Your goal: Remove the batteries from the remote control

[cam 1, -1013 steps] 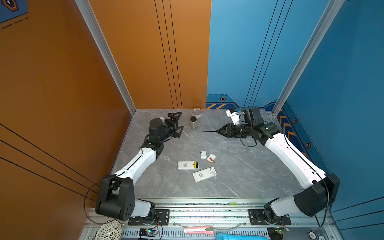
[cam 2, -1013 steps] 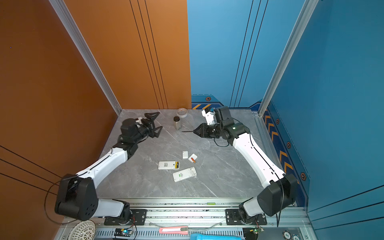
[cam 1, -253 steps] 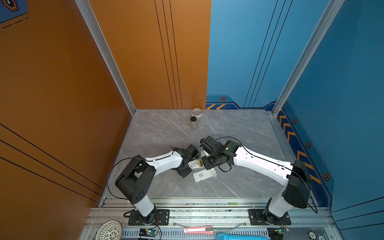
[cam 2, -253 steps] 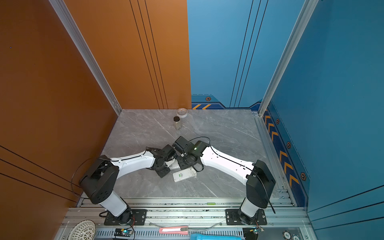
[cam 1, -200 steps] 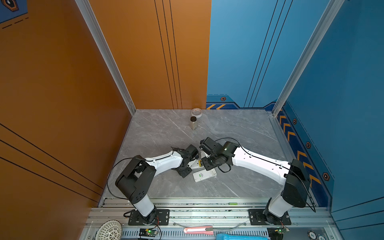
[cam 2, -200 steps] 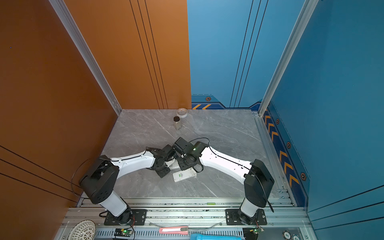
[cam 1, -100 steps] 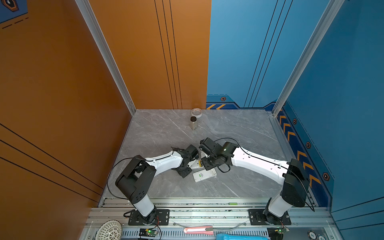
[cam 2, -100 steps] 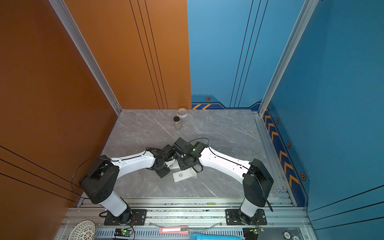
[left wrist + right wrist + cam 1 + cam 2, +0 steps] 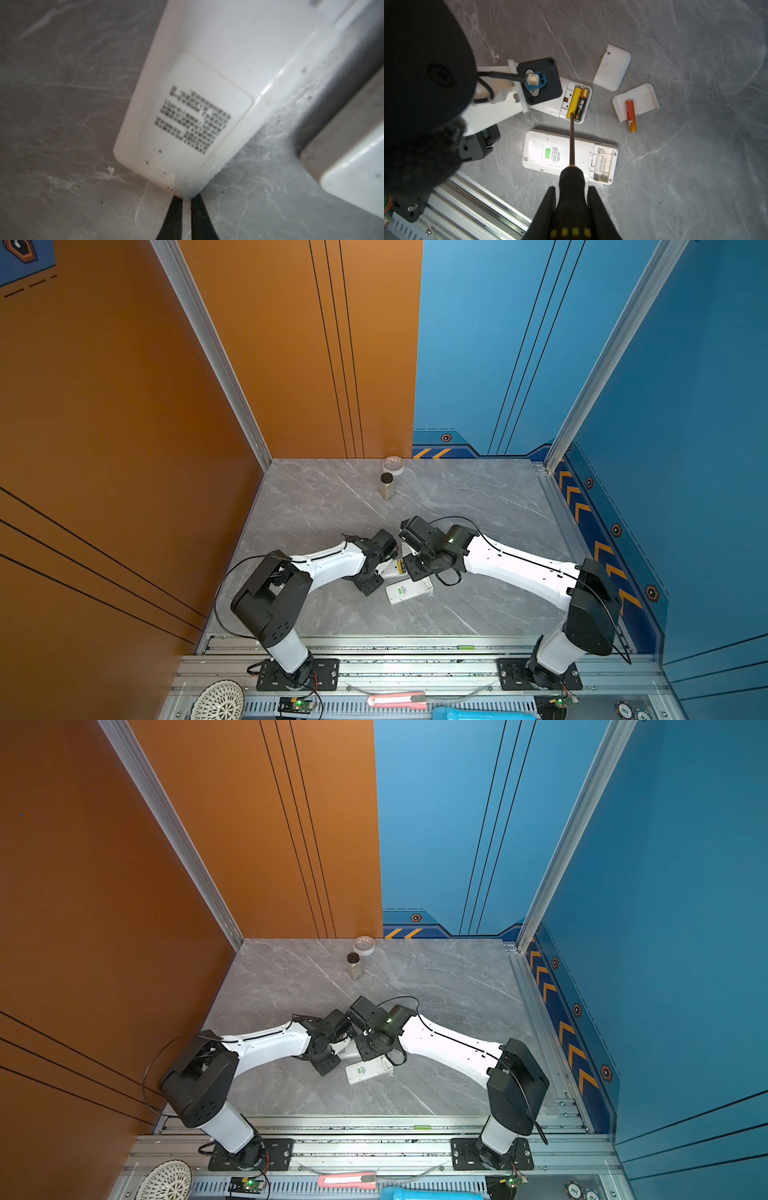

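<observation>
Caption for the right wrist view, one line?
Right tool holds a screwdriver, tip at the yellow battery in an opened remote; orange battery lies out.

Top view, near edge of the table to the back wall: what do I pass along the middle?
white remote with green label → second white remote → dark-capped bottle → tape roll

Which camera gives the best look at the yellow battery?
The right wrist view: the yellow battery sits plainly in the open compartment of the remote, screwdriver tip at its end. A top view shows only a yellow speck; the left wrist view, just the remote's labelled back.
</observation>
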### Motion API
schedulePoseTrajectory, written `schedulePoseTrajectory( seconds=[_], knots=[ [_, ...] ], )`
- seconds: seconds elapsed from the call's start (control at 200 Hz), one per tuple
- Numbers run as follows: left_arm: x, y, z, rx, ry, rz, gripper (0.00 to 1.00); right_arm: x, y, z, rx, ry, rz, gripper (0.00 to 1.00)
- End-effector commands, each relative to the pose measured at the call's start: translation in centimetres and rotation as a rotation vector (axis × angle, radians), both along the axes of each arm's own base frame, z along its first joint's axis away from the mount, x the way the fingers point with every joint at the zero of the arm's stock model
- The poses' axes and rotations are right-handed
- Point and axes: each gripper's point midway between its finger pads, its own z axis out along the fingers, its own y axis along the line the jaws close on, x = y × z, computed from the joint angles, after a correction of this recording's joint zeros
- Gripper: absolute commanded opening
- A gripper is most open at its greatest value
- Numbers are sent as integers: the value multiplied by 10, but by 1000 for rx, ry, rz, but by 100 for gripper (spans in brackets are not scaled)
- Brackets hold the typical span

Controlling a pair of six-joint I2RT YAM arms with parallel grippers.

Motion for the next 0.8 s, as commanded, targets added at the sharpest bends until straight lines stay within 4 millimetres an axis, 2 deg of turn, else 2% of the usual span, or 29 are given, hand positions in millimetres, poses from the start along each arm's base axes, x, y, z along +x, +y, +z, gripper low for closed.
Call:
schedulePoseTrajectory(
  seconds=[0.0, 0.365, 0.791],
  knots=[
    [-5, -5, -8, -7, 34, -9, 11, -14, -4, -2, 1, 45, 16, 0],
    [-5, -5, -9, -7, 37, -9, 10, -19, -1, -4, 7, 62, 27, 0],
    [-4, -5, -9, -10, 39, -6, 10, -20, -13, -9, -29, 66, 15, 0]
  ],
)
